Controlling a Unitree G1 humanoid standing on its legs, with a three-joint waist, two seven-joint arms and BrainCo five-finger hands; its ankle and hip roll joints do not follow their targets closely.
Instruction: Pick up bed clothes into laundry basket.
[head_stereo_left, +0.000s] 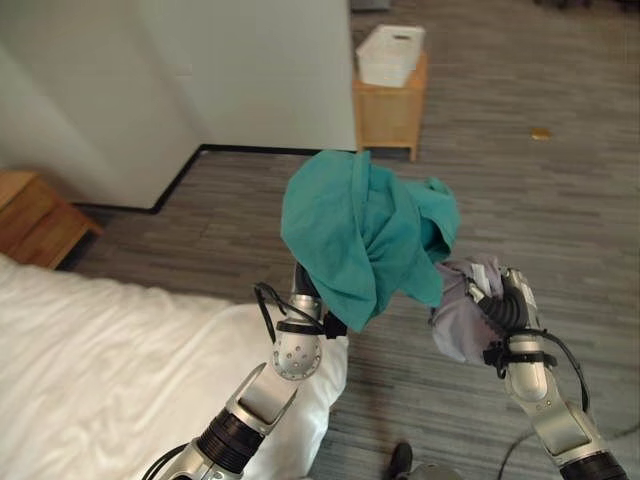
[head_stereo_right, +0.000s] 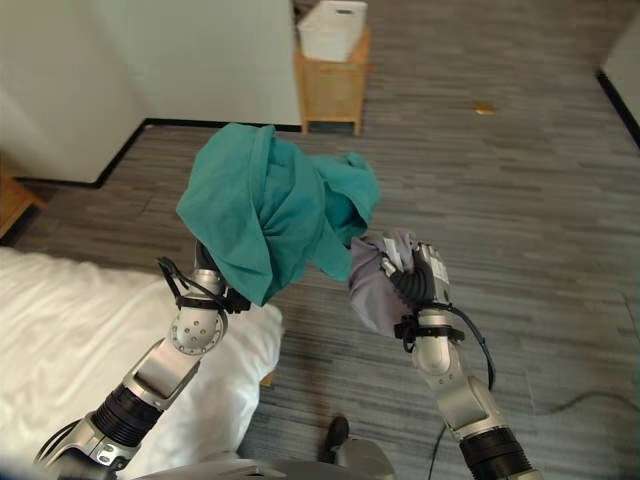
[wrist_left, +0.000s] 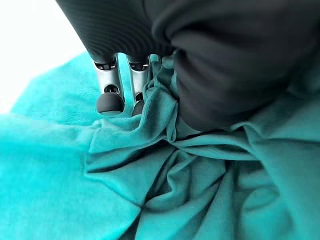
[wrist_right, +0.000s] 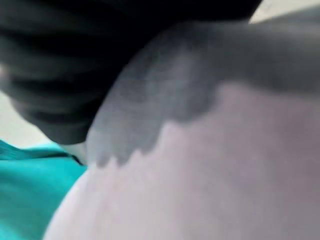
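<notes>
Both hands loaded; basket far ahead.
L hand (head_stereo_left: 300, 300) bunches teal cloth (head_stereo_left: 365, 230), R hand (head_stereo_left: 508, 300) grips grey cloth (head_stereo_left: 462, 310); white laundry basket (head_stereo_left: 390, 55) well ahead on wooden stand (head_stereo_left: 388, 115), nearer R arm's side.

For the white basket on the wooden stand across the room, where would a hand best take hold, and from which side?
Probably at the slot handle in the end wall of the white basket, reached from the front, the side toward the robot. It sits upright on the wooden stand with a wall on its left. Both the left hand and right hand are full of cloth for now.
</notes>
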